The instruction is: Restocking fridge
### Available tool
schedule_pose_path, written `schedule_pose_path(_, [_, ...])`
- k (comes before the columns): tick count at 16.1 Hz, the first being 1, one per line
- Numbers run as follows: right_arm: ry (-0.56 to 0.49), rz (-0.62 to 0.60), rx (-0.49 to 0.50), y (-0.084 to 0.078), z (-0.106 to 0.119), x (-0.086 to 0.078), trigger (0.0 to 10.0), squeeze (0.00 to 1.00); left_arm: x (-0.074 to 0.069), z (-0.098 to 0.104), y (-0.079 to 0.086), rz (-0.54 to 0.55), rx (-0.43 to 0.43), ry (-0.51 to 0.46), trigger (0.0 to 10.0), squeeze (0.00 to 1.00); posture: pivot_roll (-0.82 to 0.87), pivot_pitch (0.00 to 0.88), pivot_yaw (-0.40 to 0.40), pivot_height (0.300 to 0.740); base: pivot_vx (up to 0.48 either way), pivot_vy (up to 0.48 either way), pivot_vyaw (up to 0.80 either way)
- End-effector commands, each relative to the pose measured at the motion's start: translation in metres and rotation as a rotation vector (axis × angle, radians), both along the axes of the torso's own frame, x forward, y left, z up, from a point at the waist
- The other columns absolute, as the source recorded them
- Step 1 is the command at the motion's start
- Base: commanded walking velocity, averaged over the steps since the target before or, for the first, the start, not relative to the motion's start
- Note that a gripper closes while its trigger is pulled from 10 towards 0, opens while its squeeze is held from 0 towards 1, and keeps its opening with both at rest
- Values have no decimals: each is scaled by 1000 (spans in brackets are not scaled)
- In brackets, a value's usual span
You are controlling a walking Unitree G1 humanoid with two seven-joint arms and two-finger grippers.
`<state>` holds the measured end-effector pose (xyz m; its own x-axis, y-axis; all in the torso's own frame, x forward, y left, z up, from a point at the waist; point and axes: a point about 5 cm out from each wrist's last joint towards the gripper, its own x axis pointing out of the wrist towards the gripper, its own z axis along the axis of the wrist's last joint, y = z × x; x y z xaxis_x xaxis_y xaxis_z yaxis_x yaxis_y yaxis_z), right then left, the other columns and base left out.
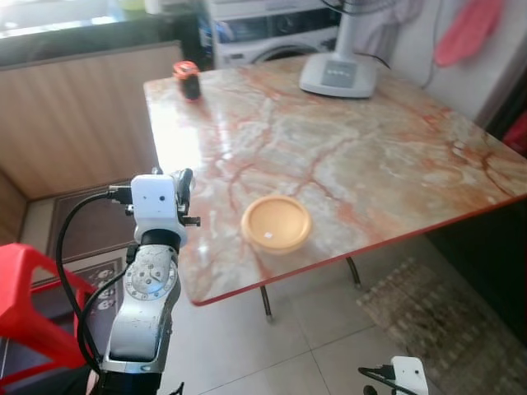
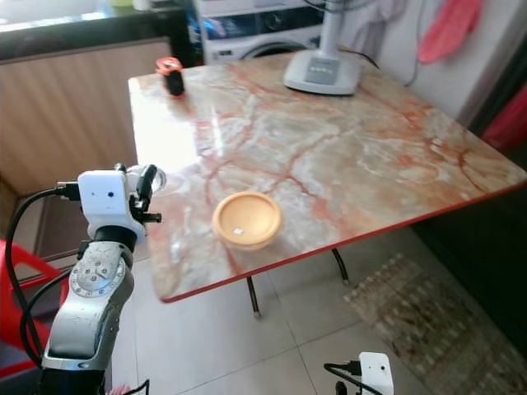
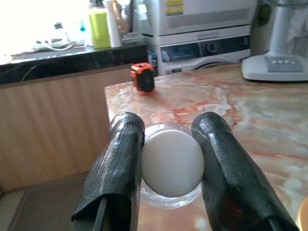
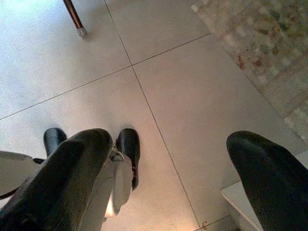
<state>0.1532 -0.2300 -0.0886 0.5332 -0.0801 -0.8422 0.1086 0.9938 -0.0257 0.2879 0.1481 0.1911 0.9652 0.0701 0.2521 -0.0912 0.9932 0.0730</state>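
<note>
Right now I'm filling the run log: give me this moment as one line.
left gripper: shut on jar, at table edge | right gripper: open, idle over floor | bowl: on table

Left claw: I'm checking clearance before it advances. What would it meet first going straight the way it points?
Judging by the wrist view, the left claw, shut on a white-lidded clear jar, points across the marble table toward the orange-and-black object; depth unclear.

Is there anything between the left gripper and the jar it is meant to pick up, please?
Nothing visible stands between them. The left gripper already has its jaws closed on either side of the white lid of the glass jar, at the edge of the marble table. The yellow bowl sits well off to the side.
</note>
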Motion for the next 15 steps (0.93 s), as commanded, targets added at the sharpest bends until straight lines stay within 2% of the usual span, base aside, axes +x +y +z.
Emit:
schedule_pose_path(1, [14, 5, 3, 1, -1, -3, 10000, 0, -2, 13, -2, -18, 53, -69, 10000, 0, 27, 26, 34, 740, 0, 0, -800])
schedule_pose_path(2, [14, 5, 4, 1, -1, -3, 10000, 0, -3, 18, -7, -41, 124, -110, 10000, 0, 27, 26, 34, 740, 0, 0, -800])
schedule_pose_path(3, [14, 5, 4, 1, -1, -3, 10000, 0, -4, 21, -9, -44, 136, -127, 10000, 0, 27, 26, 34, 740, 0, 0, -800])
schedule_pose_path(4, [13, 5, 5, 1, -1, -2, 10000, 0, -5, 29, -13, -50, 188, -177, 10000, 0, 27, 25, 33, 740, 0, 0, -800])
schedule_pose_path(7, [13, 6, 6, 1, -1, -2, 10000, 0, -7, 38, -26, -111, 293, -239, 10000, 0, 30, 24, 32, 740, 0, 0, -800])
schedule_pose_path(9, [13, 7, 7, 2, -1, -2, 10000, 0, -9, 35, -35, -188, 289, -239, 10000, 0, 27, 23, 33, 740, 0, 0, -800])
schedule_pose_path(11, [12, 7, 7, 2, -1, -2, 10000, 0, -13, 33, -44, -249, 322, -253, 10000, 0, 29, 23, 33, 740, 0, 0, -800])
schedule_pose_path(15, [12, 5, 8, 2, -1, -1, 10000, 0, -10, 34, -41, -210, 328, -256, 10000, 0, 26, 20, 32, 740, 0, 0, -800])
